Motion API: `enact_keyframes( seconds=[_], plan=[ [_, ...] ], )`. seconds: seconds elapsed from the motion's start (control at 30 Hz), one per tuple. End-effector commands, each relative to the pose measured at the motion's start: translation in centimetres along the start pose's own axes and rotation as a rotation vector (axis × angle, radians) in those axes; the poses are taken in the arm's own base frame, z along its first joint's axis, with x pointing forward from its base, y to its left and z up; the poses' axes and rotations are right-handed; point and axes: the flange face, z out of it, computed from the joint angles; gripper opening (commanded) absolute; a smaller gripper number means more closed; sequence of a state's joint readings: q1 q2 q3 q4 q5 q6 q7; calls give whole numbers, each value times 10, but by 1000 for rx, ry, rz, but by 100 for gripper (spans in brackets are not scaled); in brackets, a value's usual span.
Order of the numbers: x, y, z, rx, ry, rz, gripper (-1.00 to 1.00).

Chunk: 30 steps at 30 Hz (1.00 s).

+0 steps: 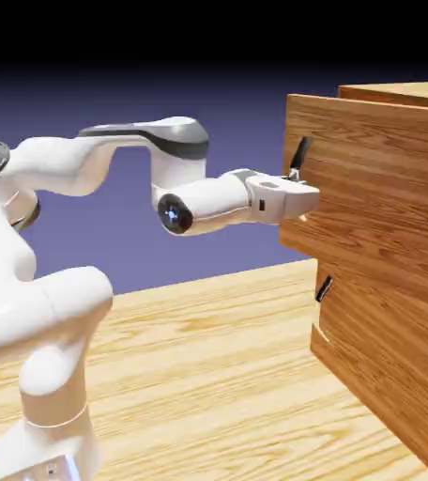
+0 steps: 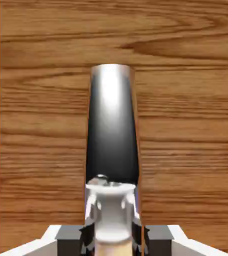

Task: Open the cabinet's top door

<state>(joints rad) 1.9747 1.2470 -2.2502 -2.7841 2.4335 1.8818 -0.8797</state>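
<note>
One grip point only: gripper [image 2: 112, 220] clamps top door's [image 1: 377, 188] black handle [image 2: 111, 125]; off-axis pull could slip it free, door stays only partly open.

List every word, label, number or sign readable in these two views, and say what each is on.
None: no readable text in either view.
The cabinet shows only wood grain.
The top door and its black handle are unmarked.
The white arm has no legible label.
The tool, shut on the handle, has no marking.
</note>
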Motion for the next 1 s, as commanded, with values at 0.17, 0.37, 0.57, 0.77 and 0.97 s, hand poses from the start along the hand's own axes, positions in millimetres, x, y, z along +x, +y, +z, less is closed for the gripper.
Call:
enact_keyframes(
  seconds=[0.17,0.37,0.57,0.77,0.97],
  plan=[
    [16,16,-43,92,-92,0,-100],
    [35,35,-83,184,-184,0,-100],
    [60,60,-121,284,-284,0,-100],
    [86,86,-152,378,-378,0,-100],
    [115,115,-178,471,-471,0,-100]
  ],
)
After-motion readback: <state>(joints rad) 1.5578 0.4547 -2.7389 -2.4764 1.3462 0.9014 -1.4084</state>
